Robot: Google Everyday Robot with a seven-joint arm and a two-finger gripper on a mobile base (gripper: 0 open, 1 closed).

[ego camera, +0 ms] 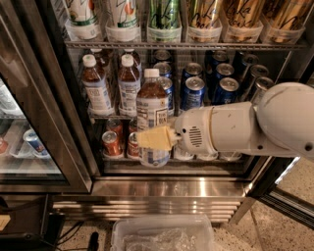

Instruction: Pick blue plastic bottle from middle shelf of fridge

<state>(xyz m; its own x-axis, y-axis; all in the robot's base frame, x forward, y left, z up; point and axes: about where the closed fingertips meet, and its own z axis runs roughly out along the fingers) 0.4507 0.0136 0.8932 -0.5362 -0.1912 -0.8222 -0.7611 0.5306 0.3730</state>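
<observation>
The blue plastic bottle, with brown drink, a white cap and a white and pale-blue label, stands upright in front of the middle shelf of the fridge. Its base hangs lower than the shelf rail, in front of the cans below. My gripper reaches in from the right on a white arm. Its tan fingers are shut across the bottle's lower half.
Two more tea bottles stand at the left of the middle shelf, and several blue cans at its right. Red cans fill the left of the lowest shelf. Tall cans stand above. A clear plastic bin sits on the floor.
</observation>
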